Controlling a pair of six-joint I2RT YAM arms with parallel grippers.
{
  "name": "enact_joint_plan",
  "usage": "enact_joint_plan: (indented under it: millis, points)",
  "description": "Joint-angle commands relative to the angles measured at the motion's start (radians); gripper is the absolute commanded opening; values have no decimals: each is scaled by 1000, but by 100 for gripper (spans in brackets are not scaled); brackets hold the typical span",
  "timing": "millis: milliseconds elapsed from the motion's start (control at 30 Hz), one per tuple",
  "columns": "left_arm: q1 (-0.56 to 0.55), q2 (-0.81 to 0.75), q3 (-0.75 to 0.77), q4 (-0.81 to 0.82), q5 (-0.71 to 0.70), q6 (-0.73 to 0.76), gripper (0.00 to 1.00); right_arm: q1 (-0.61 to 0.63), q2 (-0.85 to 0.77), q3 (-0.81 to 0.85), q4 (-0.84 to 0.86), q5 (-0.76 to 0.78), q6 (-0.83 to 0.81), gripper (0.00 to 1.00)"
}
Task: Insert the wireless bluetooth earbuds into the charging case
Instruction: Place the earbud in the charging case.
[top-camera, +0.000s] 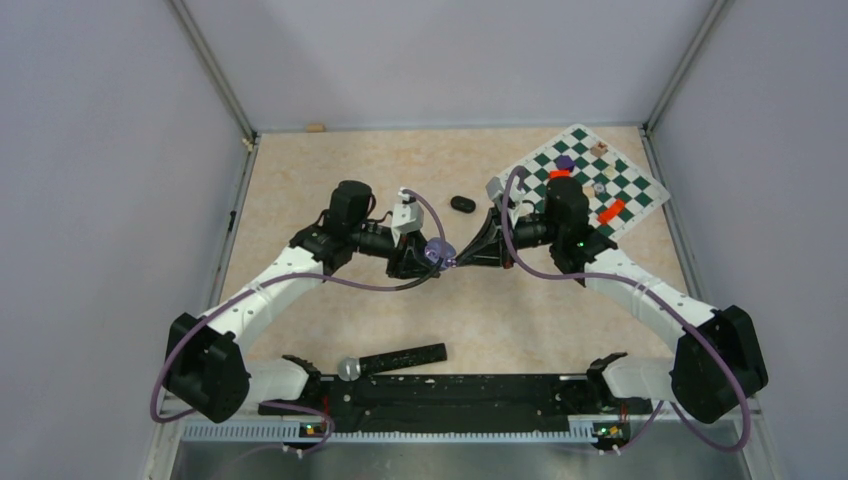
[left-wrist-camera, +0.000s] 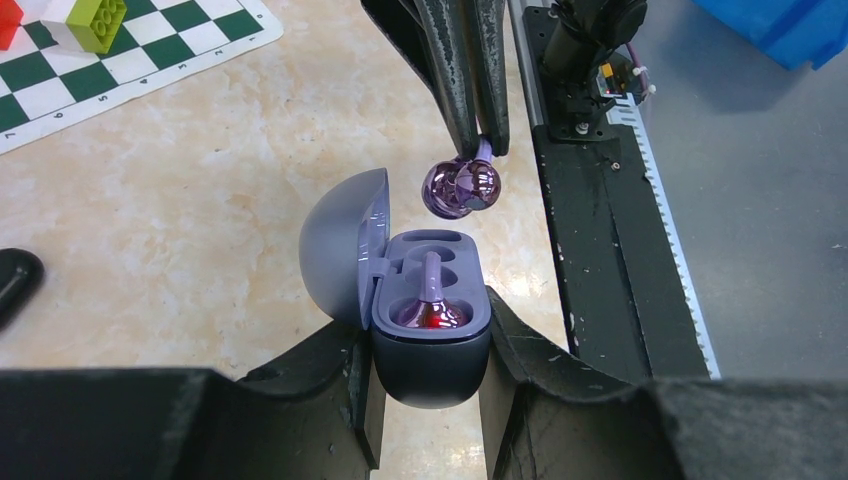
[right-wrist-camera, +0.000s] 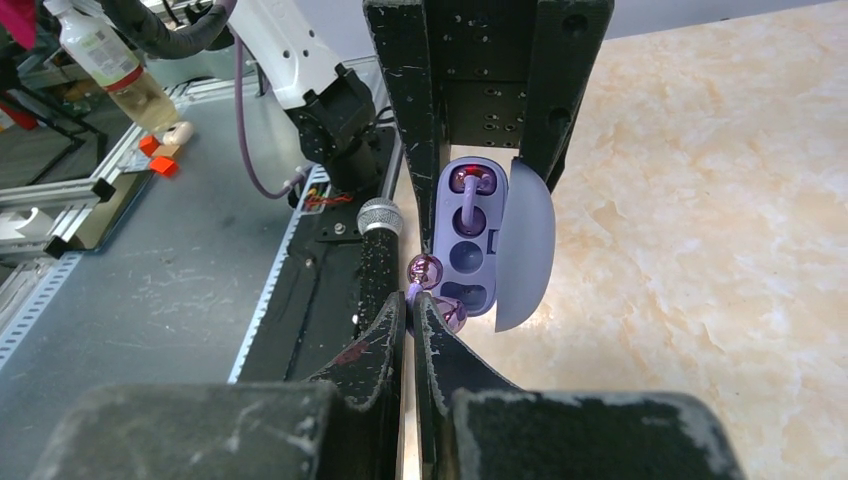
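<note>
"Purple earbud (left-wrist-camera: 462, 187) hanging mid-frame in the left wrist view: which step is this?"

"Seating the second one. My right claw (left-wrist-camera: 483, 140) reaches in from the top edge, pinched narrow on its stem. My left claw (left-wrist-camera: 430, 385) grips the charging case (left-wrist-camera: 430, 350) by its sides at bottom centre, lid (left-wrist-camera: 340, 235) swung open to the left."

"Is the case empty?"

"No. A seated bud (left-wrist-camera: 430, 312) fills the lower pocket, with a red glow on it. The farther pocket (left-wrist-camera: 436, 242) is bare."

"And the held one against that pocket?"

"Just above it and a shade to the right in that view, apart from the rim. In the right wrist view it sits by the case's lower left edge."

"Next move?"

"I judge a small shift toward the lid, then a slow lowering and a release. It's glossy and held only by the stem, so it could twist. My left claw must keep the case steady."
</note>
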Motion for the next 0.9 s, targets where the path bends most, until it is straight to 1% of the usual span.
enact_joint_plan:
  millis: [0, 367, 867]
  points:
    - [-8, 8, 43, 12, 7, 22, 6, 11, -2, -5, 48, 9, -7, 0]
    - [-13, 10, 49, -5, 6, 37, 6, 12, 11, -12, 63, 16, 4, 0]
    - [-16, 5, 54, -17, 3, 48, 6, 26, 24, -4, 37, 34, -19, 0]
